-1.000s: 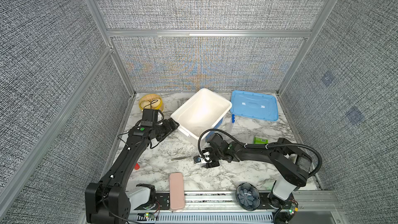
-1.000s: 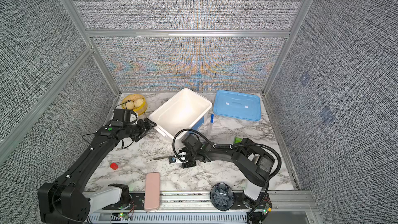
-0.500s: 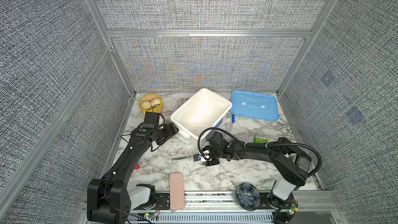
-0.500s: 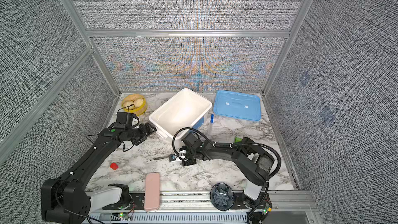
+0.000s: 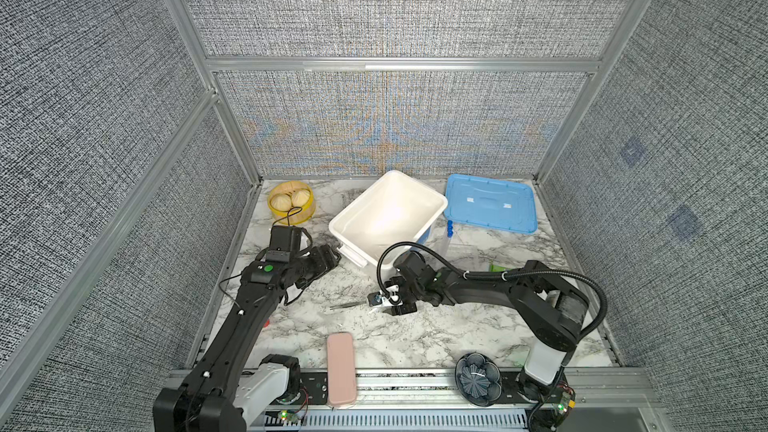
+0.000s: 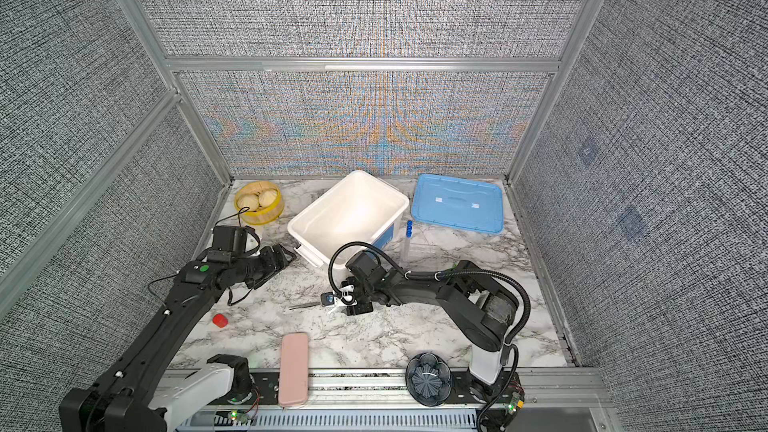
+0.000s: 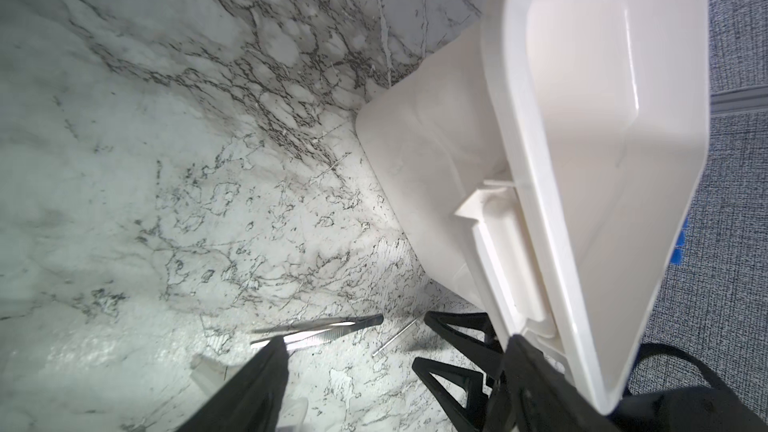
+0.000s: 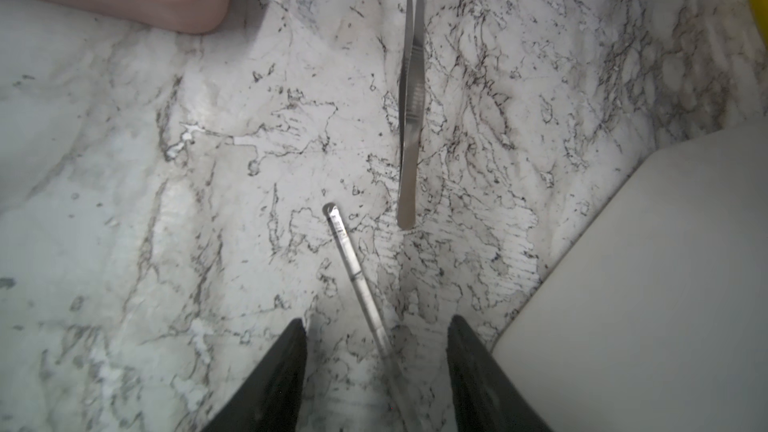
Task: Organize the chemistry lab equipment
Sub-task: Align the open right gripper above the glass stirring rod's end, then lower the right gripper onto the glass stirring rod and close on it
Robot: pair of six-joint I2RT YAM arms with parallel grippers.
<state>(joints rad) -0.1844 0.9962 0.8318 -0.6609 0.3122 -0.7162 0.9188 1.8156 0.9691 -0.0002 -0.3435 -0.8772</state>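
Fingers (image 8: 282, 367) of the right gripper (image 8: 376, 320) stand apart, released. The right wrist view, unlike the top views, shows clearly the thin silver rod (image 8: 357, 280) lying between them, untouched, with the grey metal tweezers (image 8: 409, 118) just beyond. In both top views the left gripper (image 5: 331, 254) is spread too, holding nothing, just beside the white bin (image 5: 362, 200). Since one second ago the left arm has pulled back, uncovering the yellow steamer basket (image 5: 276, 211).
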